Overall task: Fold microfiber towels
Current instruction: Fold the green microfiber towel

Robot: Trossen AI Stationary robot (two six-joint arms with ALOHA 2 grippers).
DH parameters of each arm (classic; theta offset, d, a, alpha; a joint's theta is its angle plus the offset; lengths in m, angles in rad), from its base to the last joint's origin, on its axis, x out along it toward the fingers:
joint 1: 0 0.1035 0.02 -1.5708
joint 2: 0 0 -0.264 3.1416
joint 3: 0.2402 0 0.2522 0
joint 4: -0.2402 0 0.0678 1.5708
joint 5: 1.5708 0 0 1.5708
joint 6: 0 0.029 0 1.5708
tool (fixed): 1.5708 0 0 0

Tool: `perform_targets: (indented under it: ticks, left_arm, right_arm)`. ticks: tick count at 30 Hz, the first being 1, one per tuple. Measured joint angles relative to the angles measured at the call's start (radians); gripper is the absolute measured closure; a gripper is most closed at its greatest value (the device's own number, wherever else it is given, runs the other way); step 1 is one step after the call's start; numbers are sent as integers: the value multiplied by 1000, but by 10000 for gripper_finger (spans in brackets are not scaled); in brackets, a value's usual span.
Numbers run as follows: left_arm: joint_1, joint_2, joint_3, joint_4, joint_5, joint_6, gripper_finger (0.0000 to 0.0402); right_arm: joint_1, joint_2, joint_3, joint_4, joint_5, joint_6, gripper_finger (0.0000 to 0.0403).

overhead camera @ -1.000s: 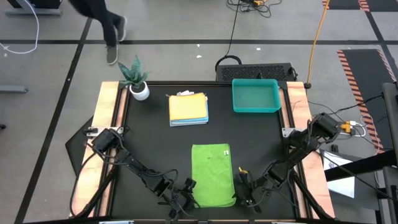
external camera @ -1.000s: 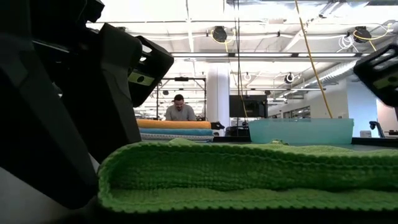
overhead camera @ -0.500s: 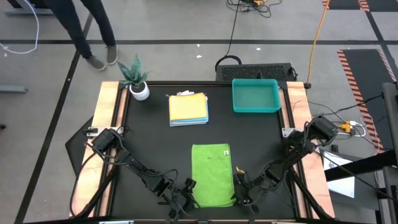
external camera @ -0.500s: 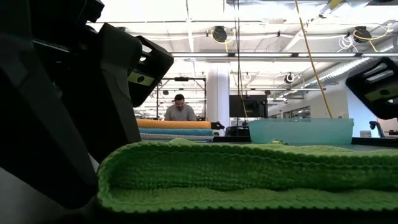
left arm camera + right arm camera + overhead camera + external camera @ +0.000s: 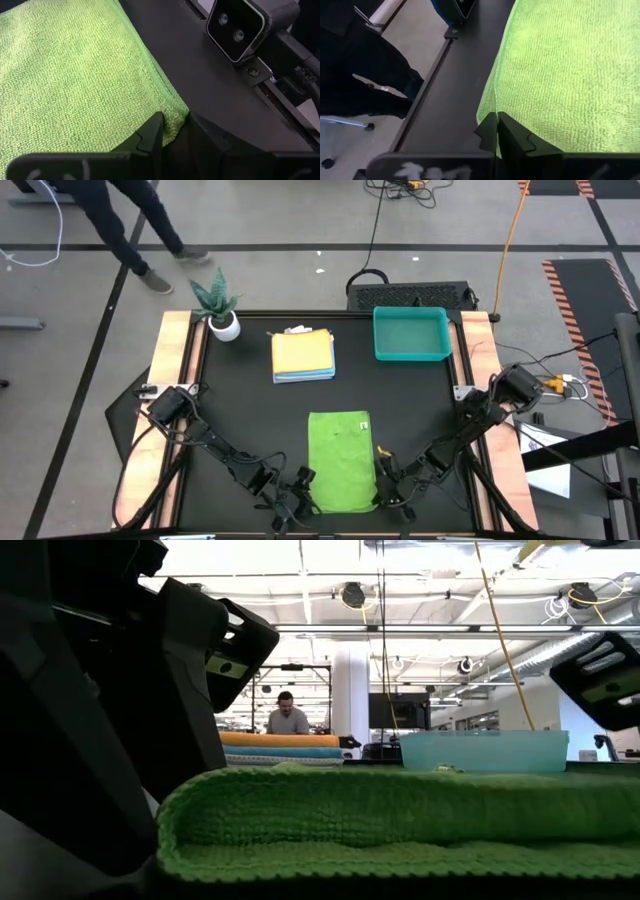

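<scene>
A lime green microfiber towel (image 5: 343, 460) lies flat on the black table near its front edge, as an upright rectangle. In the low view its near edge (image 5: 400, 840) shows two layers. My left gripper (image 5: 303, 496) is shut on the towel's near left corner. My right gripper (image 5: 385, 490) is shut on the near right corner. A stack of folded towels (image 5: 303, 354), yellow on top with blue under it, rests at the far middle of the table. My left gripper pinches the green towel's near left corner (image 5: 174, 116) between its two fingers (image 5: 150, 137). It comes slanting down from the left. The towel lies flat on the table. My right gripper pinches the towel's near right corner (image 5: 489, 111) between its shut fingers (image 5: 487, 131). It comes slanting down from the right, and only the very corner is between them. The towel rests flat.
A teal plastic tray (image 5: 411, 334) stands at the far right. A small potted plant (image 5: 218, 308) stands at the far left corner. A person's legs (image 5: 120, 230) cross the floor beyond the table. The low-view camera (image 5: 235, 27) sits at the table's front edge, close to the towel.
My right gripper has edged toward the towel's near right corner and shut on it. The towel has kept its place. The person behind the table has walked on toward the left.
</scene>
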Motion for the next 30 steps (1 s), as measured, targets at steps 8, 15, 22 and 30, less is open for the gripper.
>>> perform_targets:
  ticks: [8, 15, 22, 30]
  left_arm:
    - [0, 0, 0, 7, 0, 6, 309]
    - [0, 0, 0, 16, 0, 16, 309]
    - [2, 0, 0, 40, 1, 17, 309]
    - [2, 0, 0, 40, 16, 17, 309]
  right_arm:
    - [23, -44, 0, -42, -4, 59, 402]
    - [40, -43, 0, -60, -26, 111, 402]
    - [40, -39, 0, -87, -29, 123, 402]
    - [43, -39, 0, -84, -109, 26, 332]
